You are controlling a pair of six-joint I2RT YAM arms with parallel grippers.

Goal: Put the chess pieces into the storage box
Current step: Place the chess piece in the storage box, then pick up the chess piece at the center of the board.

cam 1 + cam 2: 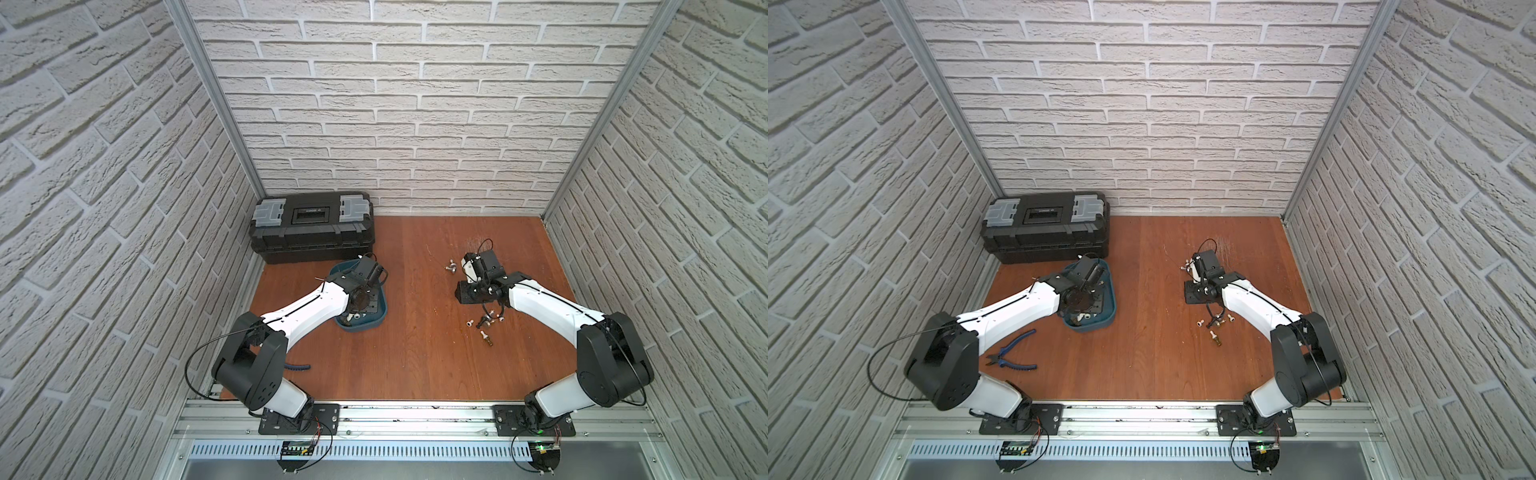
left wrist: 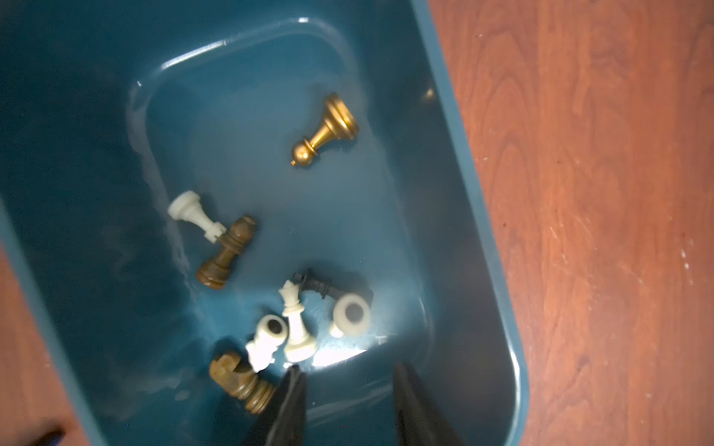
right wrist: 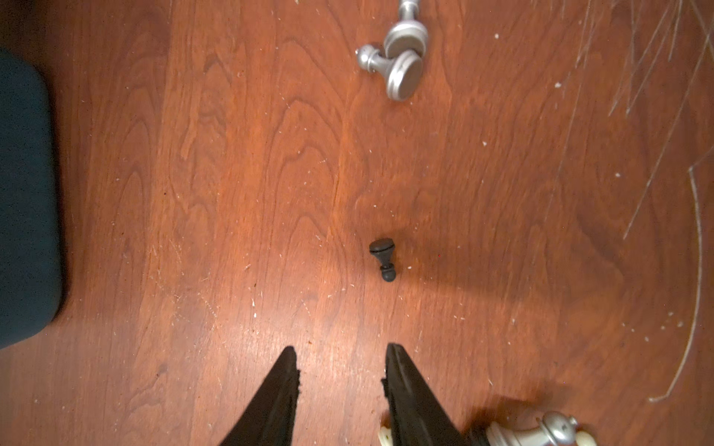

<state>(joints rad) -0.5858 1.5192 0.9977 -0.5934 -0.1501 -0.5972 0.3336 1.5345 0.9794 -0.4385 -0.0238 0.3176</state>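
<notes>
The table [image 1: 415, 353] is carrying everything. The box [image 1: 370, 324] is sitting directly under the left gripper [image 2: 345, 370], whose jaws are standing apart with nothing between them. About eight pieces [image 2: 295, 324] are lying on the box floor ahead of its tips: whites and browns are crowding close to the tips and a gold pawn [image 2: 324, 129] is lying farthest ahead.

The right gripper [image 3: 340, 347] is hanging over bare table well apart from the box, its jaws likewise parted and empty. A silver piece [image 3: 541, 430] is lying beside and behind one finger. Two silver pawns [image 3: 402, 58] are lying far ahead of the tips, touching each other. A black pawn [image 3: 382, 260] is lying on its side a short way ahead, nearer the line of one finger than the middle of the gap.

That black pawn is looking like the nearest pick. It is probably going to handle as tiny, light, hard and smooth, and being round it may roll or squirt out under a glancing pinch. Its stem is running roughly along the gripper's reach, so the closing jaws should be crossing it. The narrow neck between base and head looks like the place to pinch, low against the table. The silver ones look metallic, so probably heavier and slicker, and lifting one of the touching pair is likely to nudge the other.
</notes>
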